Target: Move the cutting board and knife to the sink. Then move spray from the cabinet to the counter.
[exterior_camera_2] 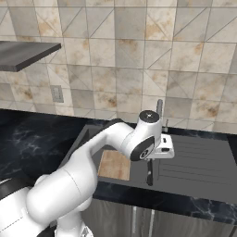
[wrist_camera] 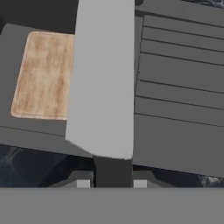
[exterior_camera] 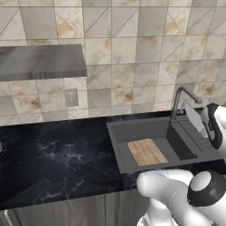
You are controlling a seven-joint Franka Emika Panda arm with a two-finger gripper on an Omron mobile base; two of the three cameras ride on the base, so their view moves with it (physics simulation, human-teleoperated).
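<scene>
From the left base view, the flat light-brown wooden cutting board [exterior_camera: 147, 152] lies on the floor of the dark grey recessed sink [exterior_camera: 132, 132], which is set into the black marble-veined counter [exterior_camera: 57, 154]. A curved grey metal faucet [exterior_camera: 183, 99] rises behind the basin. Just right of it, the broad grey blade of the knife [exterior_camera: 193, 115] hangs tilted in the air above the ribbed drainboard, beside the white arm. A grey shelf board [exterior_camera: 42, 62] juts from the tiled wall at upper left.

In the right base view, the white arm reaches over the sink [exterior_camera_2: 194, 162], and the gripper [exterior_camera_2: 150, 162] points down with the knife's thin dark handle [exterior_camera_2: 149, 176] between its fingers. The cutting board [exterior_camera_2: 115, 165] shows partly behind the arm.

The hand view looks down along the gripper [wrist_camera: 112, 181]: its two light grey tips are clamped on the dark handle, and the wide grey blade [wrist_camera: 103, 78] stretches away over the sink, covering the right edge of the cutting board [wrist_camera: 41, 74].
</scene>
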